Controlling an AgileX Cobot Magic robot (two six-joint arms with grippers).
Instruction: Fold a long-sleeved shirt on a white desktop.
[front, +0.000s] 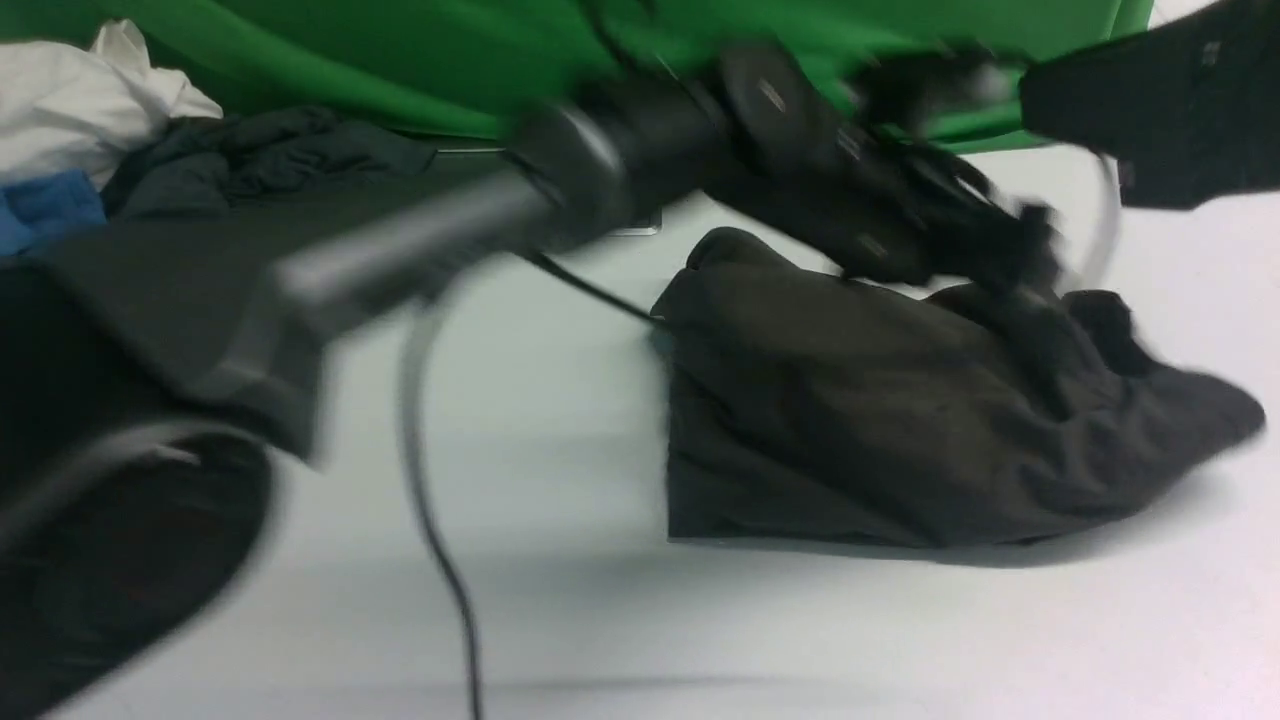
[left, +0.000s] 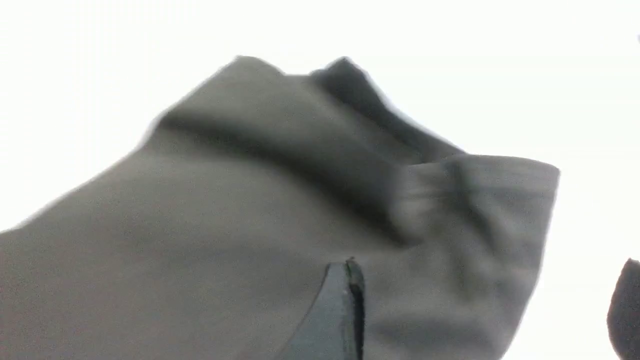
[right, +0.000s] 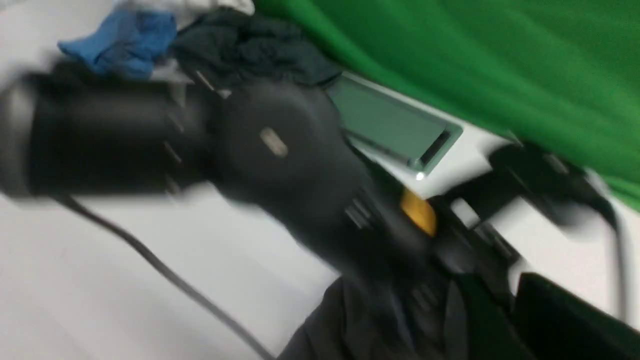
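Knit shirt (front: 900, 420) heaped on white desktop (front: 560, 450); left gripper (left: 490, 265) spread wide over it; right gripper (right: 505, 325) blurred, state unclear; lift straight up, avoid snagging.

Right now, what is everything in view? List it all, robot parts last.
long-sleeved shirt: one, dark brown-black, heaped on the desktop's right half
white desktop: one, white-grey, under everything
hatch: one, grey metal, in the desktop near the backdrop
backdrop: one, green, behind the desktop
white cloth: one, white, far left
blue garment: one, blue, far left
grey-teal garment: one, dark, beside the white cloth
cable: one, dark, below the left arm
left arm: one, black-grey, reaching over the shirt
left pincer: one, dark, open above the shirt
right arm: one, black, far right
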